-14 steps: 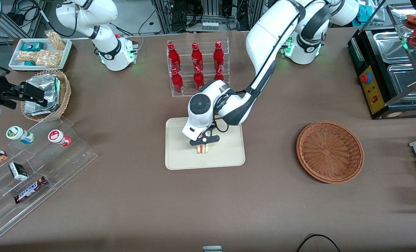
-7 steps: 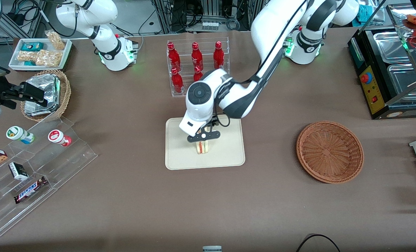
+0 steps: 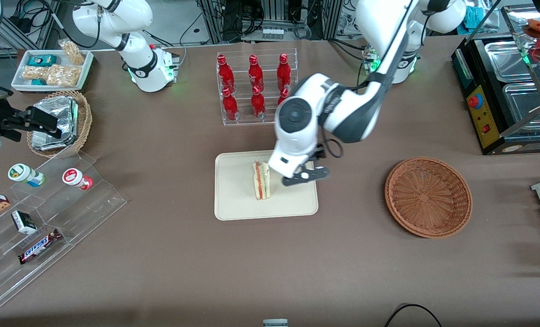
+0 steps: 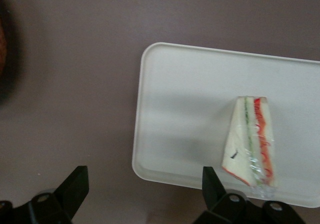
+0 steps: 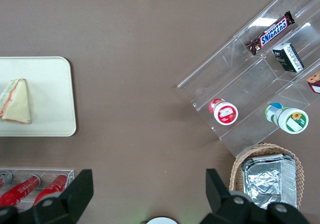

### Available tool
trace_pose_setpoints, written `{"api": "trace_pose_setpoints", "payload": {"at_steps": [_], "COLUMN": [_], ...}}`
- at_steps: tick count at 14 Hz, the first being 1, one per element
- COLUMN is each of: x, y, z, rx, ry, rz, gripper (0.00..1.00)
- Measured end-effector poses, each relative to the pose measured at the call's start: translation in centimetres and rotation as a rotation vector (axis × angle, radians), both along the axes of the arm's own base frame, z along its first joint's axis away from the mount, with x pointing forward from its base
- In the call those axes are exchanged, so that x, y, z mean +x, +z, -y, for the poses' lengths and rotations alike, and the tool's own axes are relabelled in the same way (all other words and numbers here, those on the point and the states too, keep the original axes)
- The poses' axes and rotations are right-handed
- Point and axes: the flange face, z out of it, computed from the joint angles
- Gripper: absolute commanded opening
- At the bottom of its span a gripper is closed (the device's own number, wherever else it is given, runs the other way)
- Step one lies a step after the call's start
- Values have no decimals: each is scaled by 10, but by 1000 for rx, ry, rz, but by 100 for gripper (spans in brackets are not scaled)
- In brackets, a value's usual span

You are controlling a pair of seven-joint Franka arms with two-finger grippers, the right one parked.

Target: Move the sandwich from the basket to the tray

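The sandwich (image 3: 261, 180) is a white bread wedge with red and green layers, standing on its edge on the cream tray (image 3: 233, 200). It also shows in the left wrist view (image 4: 250, 141) on the tray (image 4: 185, 114), and in the right wrist view (image 5: 15, 102). My left gripper (image 3: 305, 176) is open and empty, raised above the tray's edge toward the working arm's end, beside the sandwich and apart from it. In the left wrist view the gripper (image 4: 145, 184) has its black fingers (image 4: 75, 186) wide apart. The wide brown wicker basket (image 3: 428, 196) is empty, toward the working arm's end.
A clear rack of red bottles (image 3: 254, 86) stands farther from the front camera than the tray. A smaller basket with foil packets (image 3: 58, 122), a clear stepped snack display (image 3: 47, 218) and a white snack tray (image 3: 52, 68) lie toward the parked arm's end. A food warmer (image 3: 510, 91) stands at the working arm's end.
My left gripper let go of the sandwich, rose, and moved off it toward the working arm's end. The sandwich stays standing on the tray.
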Motion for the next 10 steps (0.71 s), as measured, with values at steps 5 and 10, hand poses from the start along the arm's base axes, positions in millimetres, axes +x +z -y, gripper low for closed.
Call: {"api": "trace_pose_setpoints", "payload": {"at_steps": [5, 10], "x": [20, 15], "y": [19, 96], "z": [-98, -173], "rx": [26, -5], "ry": [-92, -180], "rz": [-38, -93], "gripper": [100, 100]}}
